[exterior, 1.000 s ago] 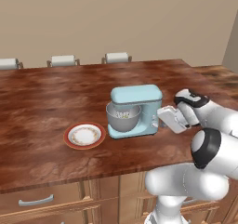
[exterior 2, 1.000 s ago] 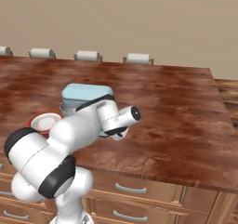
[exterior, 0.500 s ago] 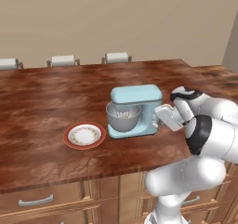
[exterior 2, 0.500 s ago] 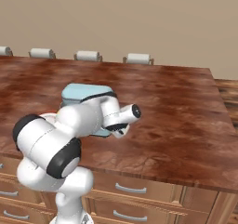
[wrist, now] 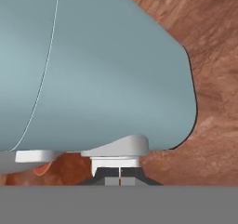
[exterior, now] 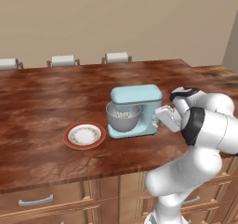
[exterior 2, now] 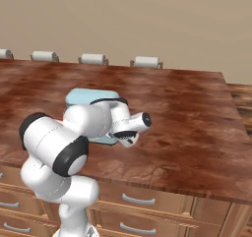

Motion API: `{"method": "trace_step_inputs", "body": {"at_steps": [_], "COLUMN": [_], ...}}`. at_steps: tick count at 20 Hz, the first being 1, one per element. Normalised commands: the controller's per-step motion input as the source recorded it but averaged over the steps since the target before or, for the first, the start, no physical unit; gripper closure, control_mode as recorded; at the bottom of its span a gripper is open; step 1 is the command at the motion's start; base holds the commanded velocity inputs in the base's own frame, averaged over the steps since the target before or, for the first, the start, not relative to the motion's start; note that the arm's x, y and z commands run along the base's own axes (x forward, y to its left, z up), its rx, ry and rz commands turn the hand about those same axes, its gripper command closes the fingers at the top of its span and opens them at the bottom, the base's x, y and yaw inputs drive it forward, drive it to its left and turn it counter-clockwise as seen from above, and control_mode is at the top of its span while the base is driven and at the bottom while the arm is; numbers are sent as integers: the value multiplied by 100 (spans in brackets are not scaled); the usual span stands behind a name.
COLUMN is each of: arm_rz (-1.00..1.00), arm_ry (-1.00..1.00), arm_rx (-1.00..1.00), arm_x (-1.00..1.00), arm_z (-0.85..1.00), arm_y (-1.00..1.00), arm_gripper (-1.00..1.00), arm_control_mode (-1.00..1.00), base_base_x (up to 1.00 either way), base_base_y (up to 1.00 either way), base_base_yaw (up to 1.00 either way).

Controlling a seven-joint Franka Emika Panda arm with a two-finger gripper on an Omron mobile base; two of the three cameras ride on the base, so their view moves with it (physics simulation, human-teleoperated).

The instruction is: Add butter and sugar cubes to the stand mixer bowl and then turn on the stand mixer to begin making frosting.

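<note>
The white arm has swung closer, its fully closed, empty gripper (wrist: 120, 177) against the pale-blue stand mixer (exterior: 137, 108).

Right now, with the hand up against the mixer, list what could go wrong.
1. The hand is shut and pressed close to the stand mixer at its side lever; a push off-line may slip past it and leave the mixer off.
2. The mixer stands free on the counter; a hard sideways push could slide it toward the plate.
3. The bowl already holds contents, which a jolt might spill.
</note>
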Motion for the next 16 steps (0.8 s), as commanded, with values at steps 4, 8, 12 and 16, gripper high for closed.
{"method": "trace_step_inputs", "body": {"at_steps": [4,8,12,16], "arm_rz": [0,0,0,0], "arm_ry": [0,0,0,0], "arm_rx": [0,0,0,0], "arm_x": [0,0,3,0], "arm_z": [-11,-15,-13,-12], "arm_y": [0,0,4,13], "arm_gripper": [100,100,100,100], "arm_control_mode": [-100,-100,-100,-100], "base_base_x": [0,0,0,0], "base_base_y": [0,0,0,0], "base_base_yaw": [0,0,0,0]}}
